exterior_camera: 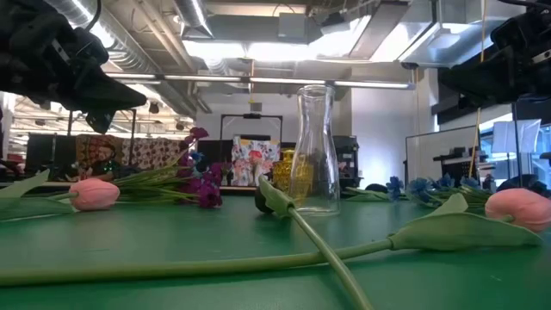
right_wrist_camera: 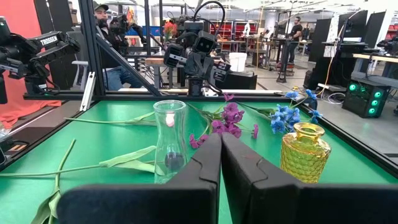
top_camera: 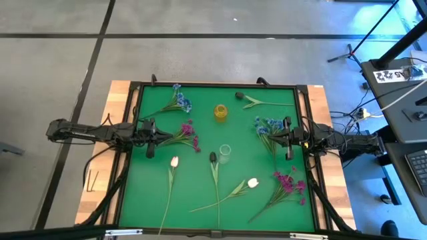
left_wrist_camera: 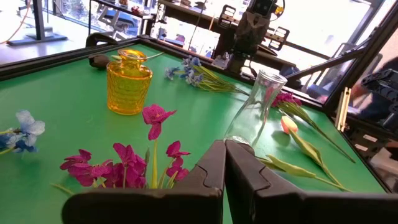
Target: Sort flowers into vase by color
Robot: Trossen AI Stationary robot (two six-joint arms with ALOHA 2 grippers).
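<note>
Two grippers hang over the green table [top_camera: 133, 200], fingers pressed together, holding nothing: left gripper [top_camera: 151, 151] mid-left beside a magenta spray [top_camera: 188, 133], right gripper [top_camera: 288, 152] mid-right beside a blue spray [top_camera: 267, 125]. Flowers lie scattered flat; another blue spray [top_camera: 179, 101] upper left. Clear vase [top_camera: 225, 153] and yellow vase [top_camera: 221, 111] stand at centre, apparently empty.
</note>
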